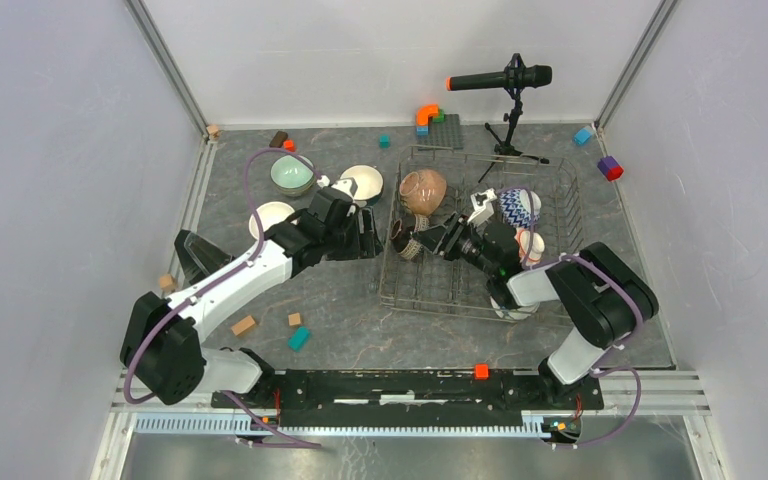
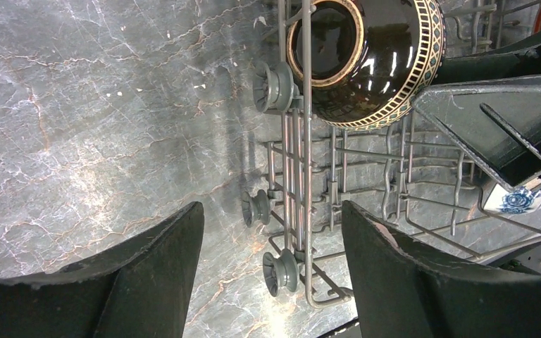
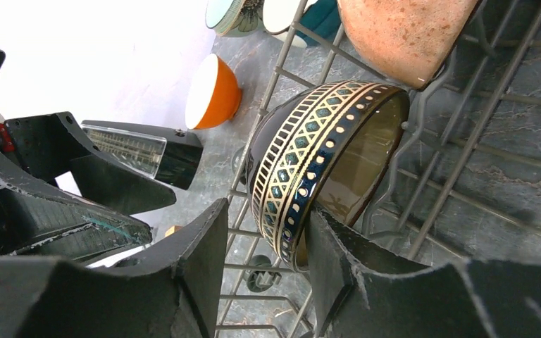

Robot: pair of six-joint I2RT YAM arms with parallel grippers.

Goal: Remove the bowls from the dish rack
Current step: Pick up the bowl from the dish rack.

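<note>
The grey wire dish rack [image 1: 550, 250] sits right of centre. A dark bowl with a gold and teal patterned band [image 3: 303, 141] stands on edge at its left side. My right gripper [image 3: 268, 218] is open and straddles this bowl's rim. One finger [image 3: 338, 246] rests against the inside, the other stands off the outer wall. The left gripper [image 2: 271, 239] is open over the rack's left edge, empty. A brown speckled bowl [image 1: 423, 190] and a blue-white zigzag bowl [image 1: 518, 207] also sit in the rack. Pale green [image 1: 291, 173], cream [image 1: 362, 182] and orange [image 3: 215, 91] bowls stand on the table.
A microphone on a small tripod [image 1: 505, 80] stands behind the rack, beside a grey studded plate [image 1: 442, 130]. Small toy blocks [image 1: 300, 338] lie scattered around the marble tabletop, some near the right wall [image 1: 610, 167]. The rack has small grey wheels [image 2: 280, 271] on its left edge.
</note>
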